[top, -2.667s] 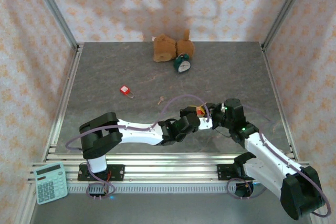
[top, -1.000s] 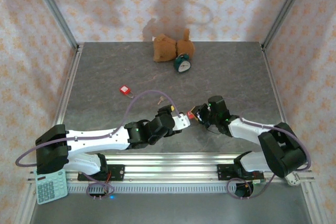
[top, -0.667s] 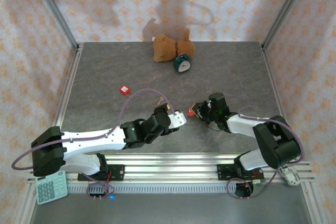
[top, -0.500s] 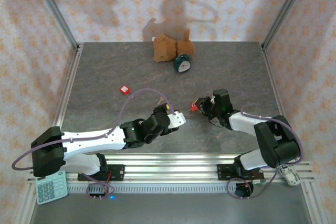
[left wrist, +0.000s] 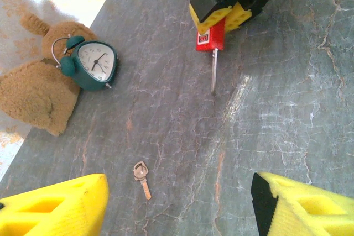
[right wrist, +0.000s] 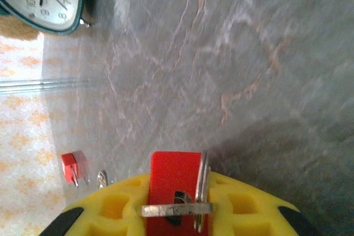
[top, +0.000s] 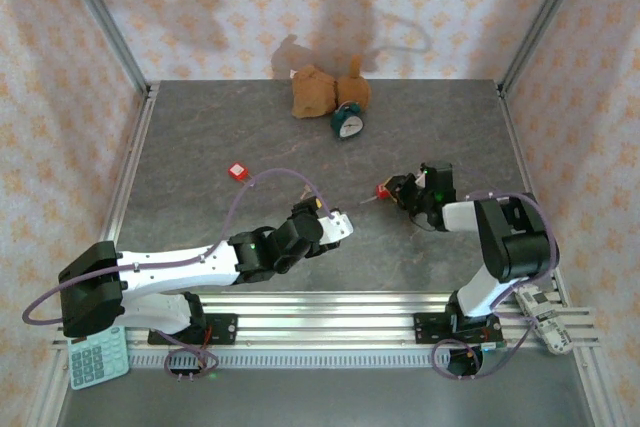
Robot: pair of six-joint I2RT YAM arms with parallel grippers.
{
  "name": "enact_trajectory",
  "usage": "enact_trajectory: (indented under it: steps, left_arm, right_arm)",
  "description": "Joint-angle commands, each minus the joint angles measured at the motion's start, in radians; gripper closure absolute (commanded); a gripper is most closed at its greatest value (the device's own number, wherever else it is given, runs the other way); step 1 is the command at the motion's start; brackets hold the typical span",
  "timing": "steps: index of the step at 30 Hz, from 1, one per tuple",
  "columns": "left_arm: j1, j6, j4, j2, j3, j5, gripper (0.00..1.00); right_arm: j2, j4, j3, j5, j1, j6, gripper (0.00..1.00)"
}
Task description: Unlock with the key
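1. The right gripper [top: 394,190] is clenched on a red padlock [top: 382,190], a little toward 3 o'clock from the middle of the table [top: 200,127].
2. In the left wrist view, the right gripper [left wrist: 224,17] holds the red padlock [left wrist: 210,36] between its yellow pads. A thin metal part [left wrist: 214,73] sticks out from the padlock toward 6 o'clock. I cannot tell if this part is the shackle or a key.
3. In the right wrist view, the red padlock [right wrist: 176,178] sits between the pads of the right gripper [right wrist: 177,205], with a metal ring across its near end.
4. The left gripper [top: 335,230] is released. Its yellow fingers [left wrist: 61,205] stand wide apart with nothing between them, at about 8 o'clock from the held padlock in the top view.
5. The key [left wrist: 141,172] lies flat and free on the table, at about 7 o'clock from the red padlock in the left wrist view, apart from both grippers.
6. A second padlock [top: 238,171], also red, lies toward 9 o'clock. In the right wrist view it [right wrist: 69,167] is just beside the key [right wrist: 102,179].
7. An alarm clock [top: 347,124] touches a plush toy [top: 315,92] at 12 o'clock, at the far edge.
8. A calculator [top: 95,347] lies at about 8 o'clock, off the table surface.
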Motion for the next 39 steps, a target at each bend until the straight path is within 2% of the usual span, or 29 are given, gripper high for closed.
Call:
enact_trajectory:
  steps: [1, 9, 13, 17, 19, 22, 27, 30, 34, 37, 39]
  left_arm:
    - [0.005, 0.000, 0.022, -0.039, -0.011, -0.031, 0.30]
    - [0.008, 0.017, 0.033, -0.026, -0.009, -0.034, 0.30]
    - [0.008, 0.027, 0.043, -0.014, -0.004, -0.034, 0.30]
    - [0.008, 0.031, 0.058, -0.006, -0.008, -0.037, 0.30]
    - [0.008, 0.024, 0.059, -0.006, -0.013, -0.034, 0.30]
    - [0.007, 0.020, 0.059, -0.009, -0.015, -0.031, 0.30]
    - [0.008, 0.013, 0.055, -0.042, -0.030, -0.035, 0.30]
    - [0.008, 0.006, 0.059, -0.066, -0.044, -0.047, 0.30]
    - [0.008, -0.012, 0.103, -0.102, -0.061, -0.135, 0.29]
    - [0.011, -0.019, 0.197, -0.121, -0.082, -0.295, 0.27]
    - [0.025, -0.036, 0.232, -0.126, -0.087, -0.382, 0.21]
  right_arm:
    - [0.031, 0.058, 0.018, -0.022, -0.031, -0.038, 0.80]
    - [0.064, 0.099, 0.043, -0.060, -0.082, -0.054, 0.78]
    - [0.071, 0.062, 0.064, -0.056, -0.090, -0.062, 0.75]
    - [0.055, 0.003, 0.049, -0.012, -0.093, -0.106, 0.65]
    - [0.049, -0.034, 0.051, -0.003, -0.098, -0.120, 0.64]
    - [0.025, -0.062, 0.039, 0.018, -0.105, -0.115, 0.55]
    - [-0.068, -0.270, 0.052, 0.140, -0.116, -0.131, 0.42]
    - [-0.132, -0.376, 0.051, 0.213, -0.121, -0.148, 0.37]
    - [-0.255, -0.513, 0.050, 0.294, -0.120, -0.177, 0.34]
    - [-0.360, -0.588, 0.051, 0.270, -0.121, -0.184, 0.34]
    - [-0.431, -0.636, 0.049, 0.245, -0.118, -0.182, 0.34]
